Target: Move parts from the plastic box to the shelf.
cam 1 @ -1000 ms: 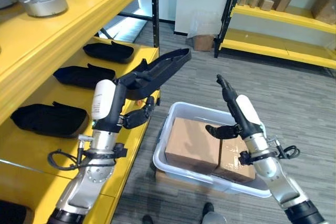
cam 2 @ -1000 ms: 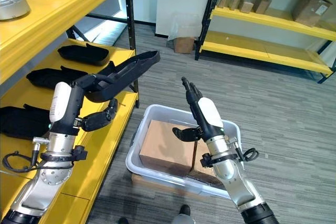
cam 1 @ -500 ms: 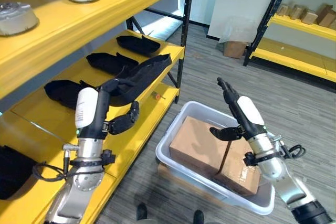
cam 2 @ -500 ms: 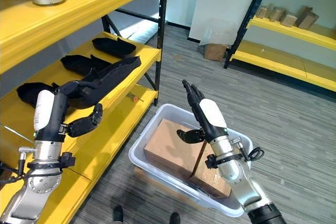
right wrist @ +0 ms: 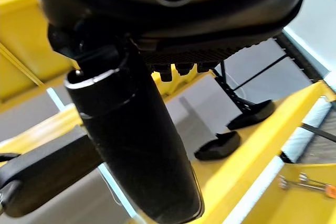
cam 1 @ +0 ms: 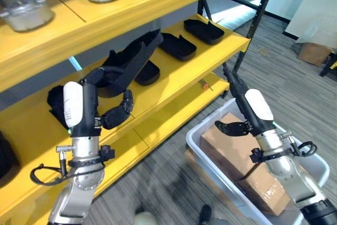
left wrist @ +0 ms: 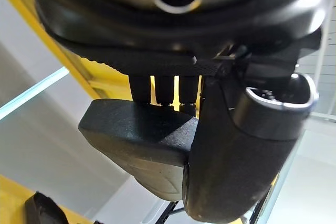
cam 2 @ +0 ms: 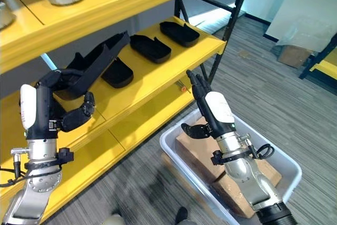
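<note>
Step in hand: carrying to shelf. Left robot hand point(cam 1: 108, 111) grasping long black moulded plastic part point(cam 1: 129, 67), raised at 10 o'clock before yellow metal shelf point(cam 1: 197, 59), above five alike parts point(cam 1: 178, 46). Right robot hand point(cam 1: 239, 111) released, fingers straight, over translucent plastic box point(cam 1: 197, 139) at 4 o'clock. Next, I judge: lower part onto free shelf space, then let go.

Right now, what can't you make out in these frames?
- Black part in the left robot hand: its held end is covered by the fingers in both eye views.
- Plastic box: cardboard boxes cover the inside, so any parts left can't be seen; the near corner is cut off by the left eye view's edge.
- Shelf spot behind the held part: hidden.
- Small orange-tipped item on the lower shelf: too small to identify.
</note>
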Robot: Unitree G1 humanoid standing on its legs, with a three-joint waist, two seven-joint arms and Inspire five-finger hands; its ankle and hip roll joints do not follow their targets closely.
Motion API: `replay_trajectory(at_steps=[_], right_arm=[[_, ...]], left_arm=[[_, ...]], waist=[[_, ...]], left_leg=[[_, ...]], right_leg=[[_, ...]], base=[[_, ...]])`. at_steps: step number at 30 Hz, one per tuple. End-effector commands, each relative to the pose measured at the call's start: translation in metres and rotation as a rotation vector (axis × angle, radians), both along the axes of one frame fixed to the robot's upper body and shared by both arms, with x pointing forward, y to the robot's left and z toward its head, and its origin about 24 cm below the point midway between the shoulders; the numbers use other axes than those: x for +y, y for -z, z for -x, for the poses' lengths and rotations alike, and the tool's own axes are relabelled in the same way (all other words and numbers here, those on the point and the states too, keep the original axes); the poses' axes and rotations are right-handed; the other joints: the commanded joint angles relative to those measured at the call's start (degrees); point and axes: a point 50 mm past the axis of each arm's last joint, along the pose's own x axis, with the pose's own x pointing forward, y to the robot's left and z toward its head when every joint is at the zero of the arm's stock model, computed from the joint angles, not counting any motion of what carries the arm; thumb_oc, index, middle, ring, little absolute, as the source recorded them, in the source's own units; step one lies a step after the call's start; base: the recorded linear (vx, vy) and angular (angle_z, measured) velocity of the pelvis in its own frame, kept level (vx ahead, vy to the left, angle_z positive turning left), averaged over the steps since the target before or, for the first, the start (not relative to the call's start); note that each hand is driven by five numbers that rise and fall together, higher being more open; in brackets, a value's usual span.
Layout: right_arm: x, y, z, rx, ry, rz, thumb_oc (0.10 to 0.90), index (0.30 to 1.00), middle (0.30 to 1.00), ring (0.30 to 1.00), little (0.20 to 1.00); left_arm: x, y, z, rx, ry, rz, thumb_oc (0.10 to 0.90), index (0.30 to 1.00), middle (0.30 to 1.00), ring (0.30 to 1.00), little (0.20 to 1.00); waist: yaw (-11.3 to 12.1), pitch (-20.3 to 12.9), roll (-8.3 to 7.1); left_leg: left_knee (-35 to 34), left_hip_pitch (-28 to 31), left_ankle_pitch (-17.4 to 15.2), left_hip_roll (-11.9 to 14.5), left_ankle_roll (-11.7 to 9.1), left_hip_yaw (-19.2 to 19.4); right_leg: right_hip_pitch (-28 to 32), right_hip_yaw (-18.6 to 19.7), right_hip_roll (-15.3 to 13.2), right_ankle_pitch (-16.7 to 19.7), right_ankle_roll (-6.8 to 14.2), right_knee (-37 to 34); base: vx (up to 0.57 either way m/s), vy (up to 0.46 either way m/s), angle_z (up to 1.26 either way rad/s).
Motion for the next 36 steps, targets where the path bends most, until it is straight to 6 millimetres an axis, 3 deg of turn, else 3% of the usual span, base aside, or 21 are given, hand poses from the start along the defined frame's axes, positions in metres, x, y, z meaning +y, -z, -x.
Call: replay_trajectory(at_steps=[1,4,7,9,12,17,20,22,24,26,29,31,36], right_arm=[[-0.003,-0.036,0.005,-0.201,-0.020,-0.089,0.900,1.000,1.000,1.000,1.000],[-0.010,-0.032,0.005,-0.183,0.011,-0.091,0.900,1.000,1.000,1.000,1.000],[-0.010,-0.031,0.005,-0.175,0.016,-0.087,0.900,1.000,1.000,1.000,1.000],[-0.010,-0.029,0.003,-0.162,0.021,-0.095,0.900,1.000,1.000,1.000,1.000],[0.002,-0.027,-0.004,-0.144,-0.002,-0.093,0.900,1.000,1.000,1.000,1.000],[0.013,-0.018,-0.008,-0.112,-0.011,-0.079,0.900,1.000,1.000,1.000,1.000],[0.014,-0.014,-0.009,-0.102,0.002,-0.075,0.900,1.000,1.000,1.000,1.000],[0.016,-0.013,-0.010,-0.095,-0.003,-0.072,0.900,1.000,1.000,1.000,1.000],[0.017,-0.013,-0.010,-0.094,-0.015,-0.066,0.900,1.000,1.000,1.000,1.000],[0.017,-0.014,-0.010,-0.089,-0.027,-0.061,0.900,1.000,1.000,1.000,1.000],[0.016,-0.017,-0.011,-0.096,-0.039,-0.071,0.900,1.000,1.000,1.000,1.000],[0.017,-0.021,-0.011,-0.110,-0.052,-0.066,0.900,1.000,1.000,1.000,1.000],[0.019,-0.021,-0.011,-0.106,-0.072,-0.063,0.900,1.000,1.000,1.000,1.000]], left_arm=[[-0.007,-0.051,0.009,-0.309,0.064,-0.031,0.400,0.300,0.300,0.300,0.300],[-0.007,-0.047,0.008,-0.285,0.056,-0.049,0.400,0.300,0.300,0.300,0.300],[-0.009,-0.047,0.008,-0.282,0.070,-0.064,0.400,0.300,0.300,0.300,0.300],[-0.009,-0.046,0.008,-0.276,0.062,-0.078,0.400,0.300,0.300,0.300,0.300],[0.000,-0.045,0.010,-0.269,0.007,-0.103,0.400,0.300,0.300,0.300,0.300],[0.012,-0.042,0.018,-0.263,-0.077,-0.153,0.400,0.300,0.300,0.300,0.300],[0.014,-0.043,0.017,-0.275,-0.099,-0.160,0.400,0.300,0.300,0.300,0.300],[0.014,-0.043,0.015,-0.273,-0.097,-0.157,0.400,0.300,0.300,0.300,0.300],[0.014,-0.042,0.013,-0.264,-0.102,-0.163,0.400,0.300,0.300,0.300,0.300],[0.014,-0.037,0.010,-0.235,-0.102,-0.166,0.400,0.300,0.300,0.300,0.300],[0.013,-0.034,0.007,-0.216,-0.098,-0.150,0.400,0.300,0.300,0.300,0.300],[0.012,-0.033,0.007,-0.208,-0.095,-0.143,0.400,0.300,0.300,0.300,0.300],[0.015,-0.023,0.015,-0.163,-0.106,-0.131,0.400,0.300,0.300,0.300,0.300]], waist=[[-2.26,-6.38,-0.71],[-2.05,-8.41,0.45],[-1.58,-8.95,0.51],[-1.19,-8.92,0.00],[0.60,-8.29,-1.28],[2.19,-8.09,-3.31],[1.98,-7.48,-3.64],[0.77,-6.34,-3.81],[-0.26,-5.44,-3.24],[-0.79,-5.29,-2.49],[-1.55,-5.90,-2.36],[-1.48,-6.77,-2.88],[-0.09,-8.73,-2.94]], left_leg=[[5.00,0.12,-6.22,5.44,-0.26,0.31],[-6.11,1.87,-8.02,1.82,-0.29,0.46],[-9.28,2.95,-7.77,-0.58,0.45,-0.25],[-10.72,3.65,-7.86,-2.54,1.35,-0.70],[-11.27,3.81,-9.93,-7.93,4.39,-1.15],[-11.66,4.36,-12.25,-14.68,7.76,-2.38],[-11.67,4.86,-12.68,-16.20,8.93,-2.87],[-11.67,5.28,-12.65,-16.33,9.52,-3.61],[-11.67,5.55,-12.24,-16.20,10.28,-4.20],[-11.67,5.49,-11.62,-16.19,11.19,-4.12],[-11.67,4.69,-10.98,-17.09,11.55,-4.90],[-11.67,3.69,-10.40,-17.65,11.19,-4.92],[-11.50,2.77,-9.85,-16.95,9.59,-5.10]], right_leg=[[0.95,-4.46,0.06,-1.87,2.72,-0.98],[0.57,-5.89,-2.22,0.00,4.42,-0.72],[0.74,-6.78,-4.00,1.15,5.34,-0.55],[0.81,-7.18,-5.68,2.25,6.33,-0.37],[0.70,-7.62,-11.01,5.25,9.03,0.93],[0.70,-7.00,-17.40,10.44,11.97,1.57],[-0.27,-5.98,-19.11,11.05,11.83,5.28],[-3.02,0.17,-17.93,11.23,10.80,9.54],[-5.88,5.08,-13.84,9.20,9.36,12.28],[-8.74,7.42,-5.90,2.71,6.46,15.19],[-10.73,9.03,2.49,-2.19,4.30,16.14],[-9.57,9.70,4.65,-2.57,3.25,11.70],[-3.98,10.78,5.53,-0.54,3.61,0.13]], base=[[-0.02,0.225,0.61],[0.03,0.243,0.59],[0.03,0.215,0.36],[0.02,0.230,0.58],[0.00,0.355,0.41],[0.01,0.292,0.18],[0.01,0.187,0.17],[-0.02,0.127,0.17],[-0.04,0.135,0.27],[0.00,0.138,0.11],[0.01,0.047,-0.06],[-0.01,-0.039,0.06],[0.05,-0.104,0.12]])
